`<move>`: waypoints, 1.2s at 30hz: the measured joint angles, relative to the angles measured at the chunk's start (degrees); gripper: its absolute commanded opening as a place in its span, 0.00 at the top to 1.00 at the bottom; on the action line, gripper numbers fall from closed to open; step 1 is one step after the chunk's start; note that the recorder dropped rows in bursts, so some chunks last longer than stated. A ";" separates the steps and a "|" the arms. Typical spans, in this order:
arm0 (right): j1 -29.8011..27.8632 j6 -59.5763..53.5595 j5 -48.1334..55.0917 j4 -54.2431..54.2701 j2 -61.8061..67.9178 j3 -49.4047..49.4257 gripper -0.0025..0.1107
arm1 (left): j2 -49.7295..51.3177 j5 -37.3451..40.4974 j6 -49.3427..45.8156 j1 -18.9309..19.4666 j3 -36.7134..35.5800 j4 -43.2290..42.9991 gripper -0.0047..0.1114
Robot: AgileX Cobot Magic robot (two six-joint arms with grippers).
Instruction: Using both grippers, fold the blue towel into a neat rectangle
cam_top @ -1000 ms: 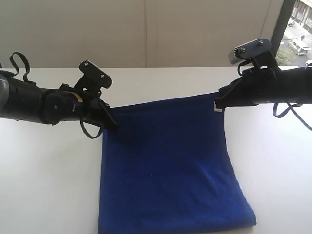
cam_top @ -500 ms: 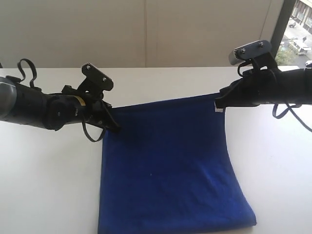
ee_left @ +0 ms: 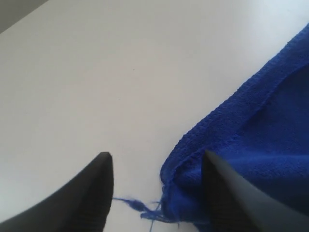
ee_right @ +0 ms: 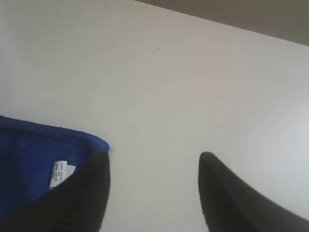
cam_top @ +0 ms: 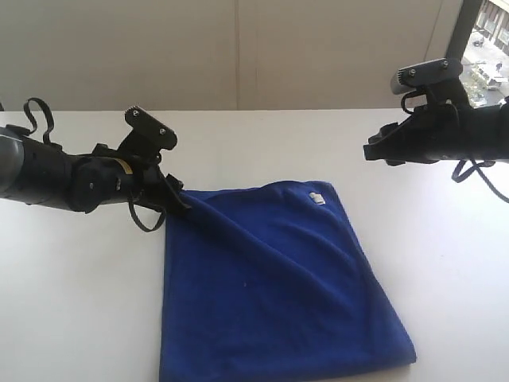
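On the blue towel, a white tag, print illegible

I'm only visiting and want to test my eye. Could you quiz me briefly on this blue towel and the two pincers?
1. True or false: the right pincer grips the blue towel.
2. Where does the white tag lie? A) at the towel's near edge; B) at the towel's far corner, on the right pincer's side; C) in the towel's middle.
3. Fill in: in the left wrist view, the fingers of the left pincer stand ____, with the towel's frayed corner between them.
Key: 1 false; 2 B; 3 apart.
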State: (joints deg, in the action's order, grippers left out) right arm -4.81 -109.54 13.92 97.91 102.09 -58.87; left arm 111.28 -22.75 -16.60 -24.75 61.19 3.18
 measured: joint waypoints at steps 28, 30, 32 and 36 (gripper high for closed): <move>-0.19 35.70 25.05 -27.93 -5.36 0.00 0.98 | -17.06 36.15 7.07 -7.80 0.00 1.41 0.96; -0.19 36.82 29.86 -28.64 -5.36 0.00 0.98 | -15.95 38.02 5.25 -11.77 0.00 2.03 0.96; -0.19 38.62 34.04 -29.57 -5.36 0.00 0.98 | -14.54 39.16 4.49 -14.95 0.00 2.39 0.96; -0.19 46.77 37.09 -38.83 -5.46 0.00 0.98 | -9.24 41.72 3.95 -16.96 0.00 2.77 0.96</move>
State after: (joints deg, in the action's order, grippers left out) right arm -5.00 -62.78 51.01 59.07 96.63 -58.87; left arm 102.04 18.97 -12.65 -41.71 61.19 5.94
